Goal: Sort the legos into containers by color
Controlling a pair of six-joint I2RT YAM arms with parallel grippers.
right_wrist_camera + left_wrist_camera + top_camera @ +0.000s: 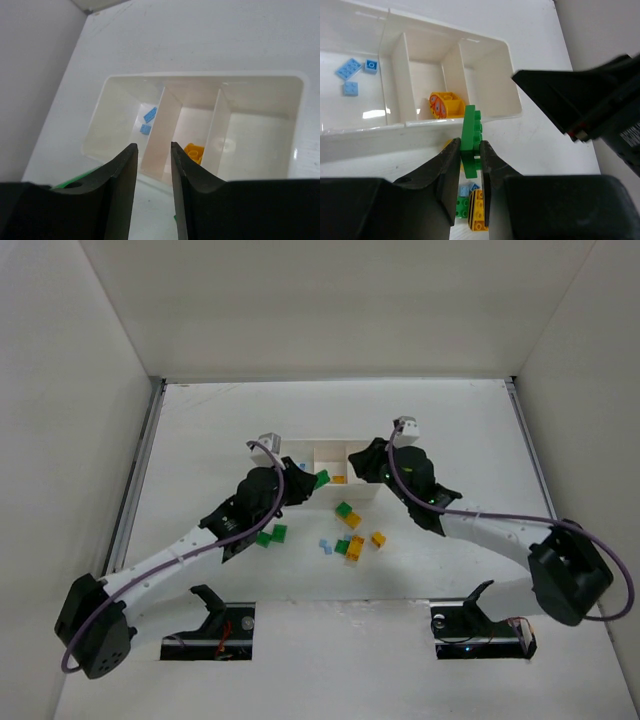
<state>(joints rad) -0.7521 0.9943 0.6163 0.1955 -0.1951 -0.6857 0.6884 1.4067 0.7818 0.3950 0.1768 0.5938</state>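
The white three-compartment tray (330, 448) sits mid-table. My left gripper (308, 483) is shut on a green brick (321, 479) and holds it upright just in front of the tray's near wall; the left wrist view shows the brick (470, 135) pinched between the fingers. In that view the tray (487, 45) holds three pale blue bricks (349, 68) in its left compartment and one yellow-orange brick (446, 104) in the middle; the right compartment is bare. My right gripper (152, 150) is open and empty, above the tray's (200, 76) near edge.
Loose bricks lie in front of the tray: green (344, 510), green (271, 535), yellow-orange (378, 538), yellow-orange (355, 547), pale blue (324, 545). The right arm (590, 110) is close to my left gripper. White walls enclose the table.
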